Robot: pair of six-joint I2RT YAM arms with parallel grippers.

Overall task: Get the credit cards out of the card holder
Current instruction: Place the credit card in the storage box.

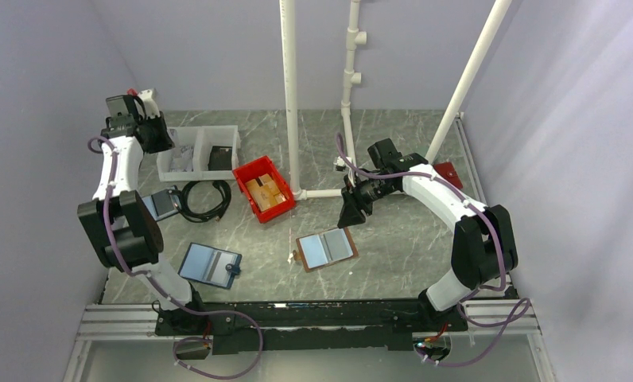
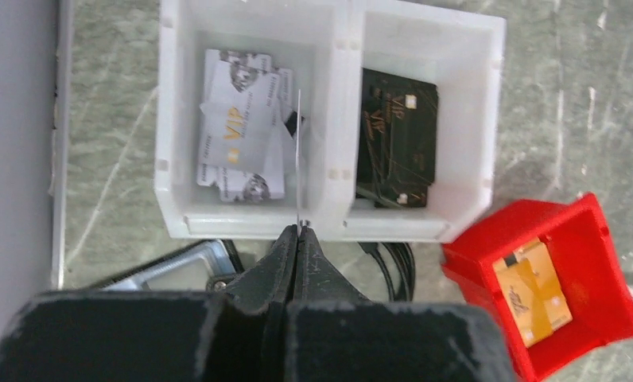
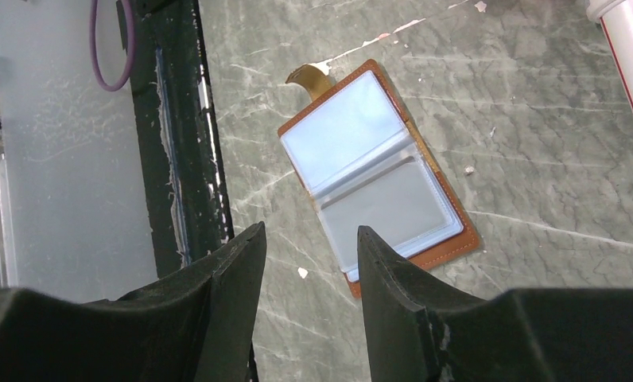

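The card holder [image 1: 327,249] [image 3: 377,175] lies open on the table, brown with clear sleeves, one pale blue panel and one grey. My right gripper [image 1: 351,213] [image 3: 311,231] hangs open well above its far edge, nothing between the fingers. My left gripper [image 1: 156,134] [image 2: 299,231] is at the back left over the white bin [image 1: 198,129] [image 2: 341,119], shut on a thin white credit card [image 2: 299,159] seen edge-on. White cards [image 2: 238,135] lie in the bin's left compartment, dark cards [image 2: 397,135] in the right one.
A red bin [image 1: 242,171] [image 2: 472,263] with tan cards stands beside the white bin. Two blue-edged folders [image 1: 210,265] [image 1: 162,203] and a coiled black cable [image 1: 206,199] lie at the left. White pipes [image 1: 291,95] rise at the back. A small red thing [image 1: 448,173] lies at the right.
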